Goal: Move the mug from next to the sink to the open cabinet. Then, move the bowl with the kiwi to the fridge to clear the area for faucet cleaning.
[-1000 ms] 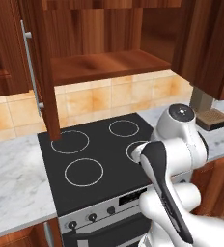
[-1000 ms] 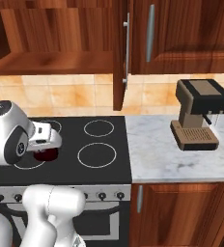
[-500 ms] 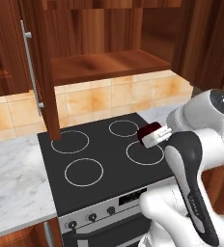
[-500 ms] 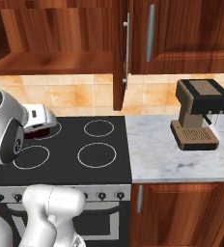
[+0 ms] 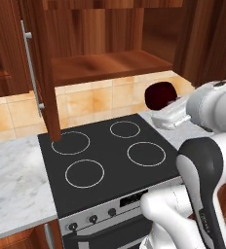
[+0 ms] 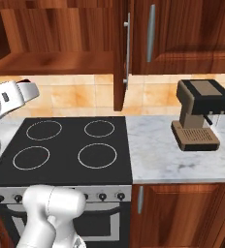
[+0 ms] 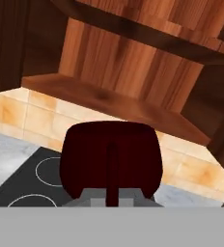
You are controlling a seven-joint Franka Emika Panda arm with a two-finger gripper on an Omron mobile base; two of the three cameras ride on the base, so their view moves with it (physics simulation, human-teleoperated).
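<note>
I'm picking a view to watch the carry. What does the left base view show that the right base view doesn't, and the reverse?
The left base view alone shows the mug, held up in the gripper with the jaws shut on it, right of the stove. The right base view alone shows the coffee machine on the marble counter. Both share the black stove, the open cabinet with its door and the tiled wall.

No readable txt, labels or nos. anywhere, incl. appliances & cabinet fronts

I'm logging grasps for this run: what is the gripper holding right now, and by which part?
The gripper is shut on the mug, carried in the air. It seems to pinch the handle side; the exact contact is hard to see.
</note>
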